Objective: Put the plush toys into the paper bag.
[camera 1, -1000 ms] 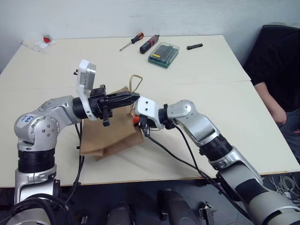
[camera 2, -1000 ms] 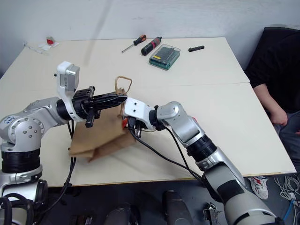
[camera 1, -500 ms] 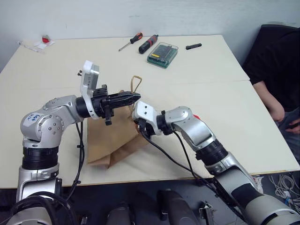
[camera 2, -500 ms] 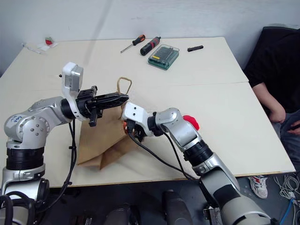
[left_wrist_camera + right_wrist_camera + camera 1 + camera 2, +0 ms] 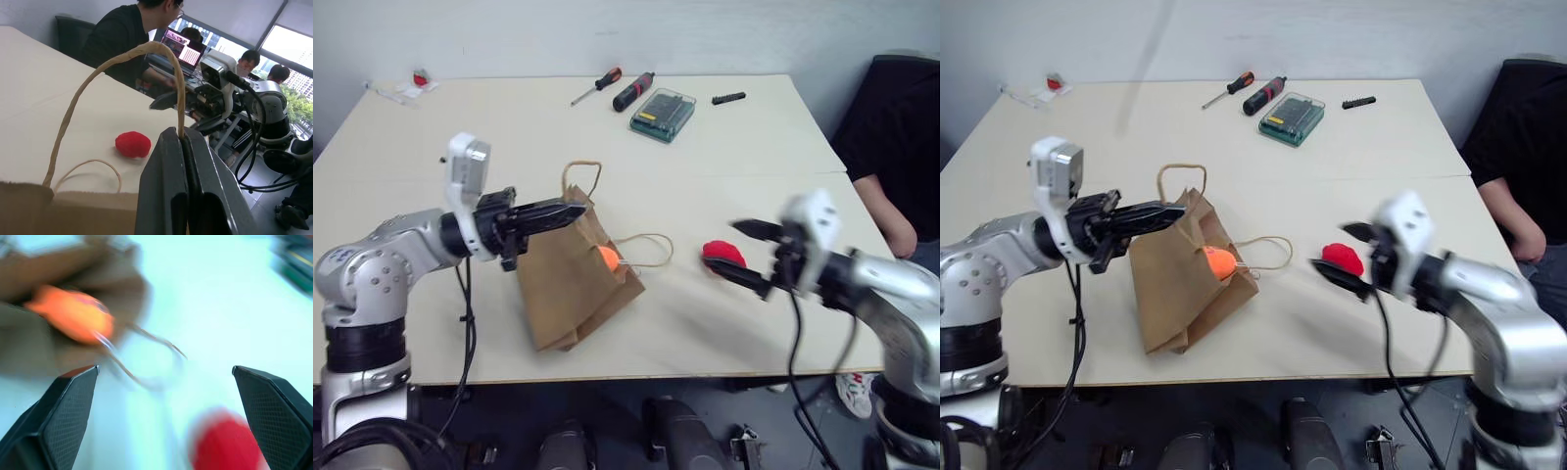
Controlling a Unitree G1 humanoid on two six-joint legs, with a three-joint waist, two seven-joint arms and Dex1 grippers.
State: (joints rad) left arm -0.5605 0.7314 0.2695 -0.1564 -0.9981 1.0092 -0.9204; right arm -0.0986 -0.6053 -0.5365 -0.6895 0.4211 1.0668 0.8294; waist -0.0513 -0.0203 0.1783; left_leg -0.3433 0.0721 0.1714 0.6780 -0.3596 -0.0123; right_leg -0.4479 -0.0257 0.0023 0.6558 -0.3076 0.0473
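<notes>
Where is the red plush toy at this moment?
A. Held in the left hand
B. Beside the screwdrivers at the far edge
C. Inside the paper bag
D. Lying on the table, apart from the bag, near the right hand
D: the red plush toy lies on the bare table, clear of the paper bag, just ahead of the open right hand.

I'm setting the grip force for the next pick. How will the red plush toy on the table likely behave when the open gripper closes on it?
The red plush toy looks soft and rounded, so it will probably squash between the fingers rather than resist. It seems small and likely light. Lying loose on the bare table, it may roll or scoot if one finger of the open right gripper nudges it first.
</notes>
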